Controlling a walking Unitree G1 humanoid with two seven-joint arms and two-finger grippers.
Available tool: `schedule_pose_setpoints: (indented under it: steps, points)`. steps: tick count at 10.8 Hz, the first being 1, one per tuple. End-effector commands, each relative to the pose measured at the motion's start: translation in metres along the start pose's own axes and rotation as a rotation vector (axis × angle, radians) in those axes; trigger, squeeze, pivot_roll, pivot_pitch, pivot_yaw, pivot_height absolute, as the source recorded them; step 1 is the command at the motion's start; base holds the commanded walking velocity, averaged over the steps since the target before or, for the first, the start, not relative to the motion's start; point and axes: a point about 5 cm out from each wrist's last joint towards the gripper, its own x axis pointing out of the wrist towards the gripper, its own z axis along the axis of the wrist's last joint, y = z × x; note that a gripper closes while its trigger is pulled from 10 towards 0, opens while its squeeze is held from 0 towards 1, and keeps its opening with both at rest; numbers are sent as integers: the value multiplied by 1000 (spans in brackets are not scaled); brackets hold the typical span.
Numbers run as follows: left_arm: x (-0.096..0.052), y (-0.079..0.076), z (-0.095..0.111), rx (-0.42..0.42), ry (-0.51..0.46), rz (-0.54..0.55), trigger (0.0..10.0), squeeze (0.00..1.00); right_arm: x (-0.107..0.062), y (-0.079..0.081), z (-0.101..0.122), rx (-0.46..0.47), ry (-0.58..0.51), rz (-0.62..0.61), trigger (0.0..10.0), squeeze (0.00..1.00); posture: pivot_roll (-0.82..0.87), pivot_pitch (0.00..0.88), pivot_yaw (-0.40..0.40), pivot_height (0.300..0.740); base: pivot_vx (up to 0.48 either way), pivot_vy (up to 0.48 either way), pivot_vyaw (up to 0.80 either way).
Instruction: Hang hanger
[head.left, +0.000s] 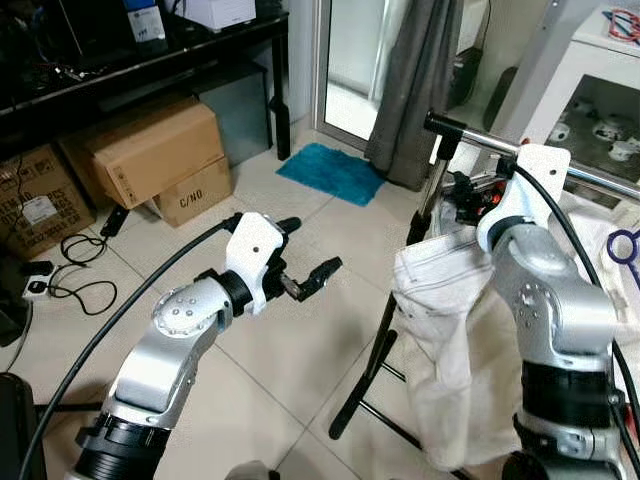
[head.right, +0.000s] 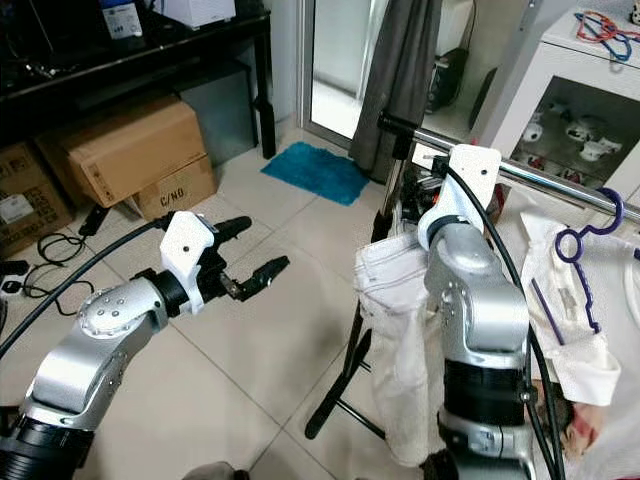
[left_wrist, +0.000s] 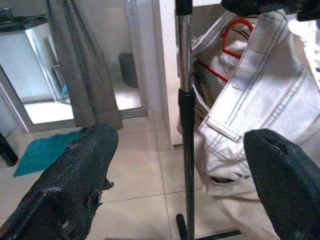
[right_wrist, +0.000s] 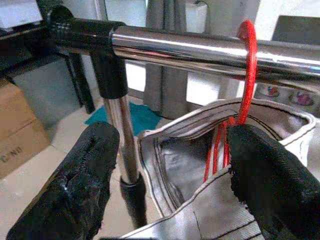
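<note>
A red hanger (right_wrist: 246, 75) carrying white trousers (head.left: 450, 330) hooks over the chrome rail (right_wrist: 200, 50) of a clothes rack. My right gripper (right_wrist: 170, 175) is raised just under the rail. It is open, and the hanger's red wires run down beside one of its fingers (right_wrist: 270, 185). The trousers drape down the rack's upright pole (head.left: 425, 215). Out over the tiled floor to the left of the rack, my left gripper (head.left: 308, 250) is open and holds nothing; it faces the pole (left_wrist: 186, 125) and the trousers (left_wrist: 260, 110).
A purple hanger (head.right: 590, 240) with a white garment hangs further right on the rail. Cardboard boxes (head.left: 150, 150) and cables (head.left: 75, 270) lie at the left under a black desk. A blue mat (head.left: 330, 172), a grey curtain (head.left: 415, 90) and a white cabinet (head.right: 590, 110) stand behind.
</note>
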Motion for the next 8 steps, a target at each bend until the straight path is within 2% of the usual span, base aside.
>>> schedule_pose_setpoints:
  steps: [1,4,8]
  points:
    - [0,-4,2,0,-3,-41,10000,0,4,-6,4,-34,6,-54,10000,0,52,0,2,740,0,0,0]
    - [2,-9,6,-7,-17,-179,10000,0,-3,-8,10,-66,32,-62,10000,0,45,0,11,740,0,0,0]
    - [9,-8,7,0,-19,-203,10000,0,-14,-15,6,-58,65,-52,10000,0,17,0,43,740,0,0,0]
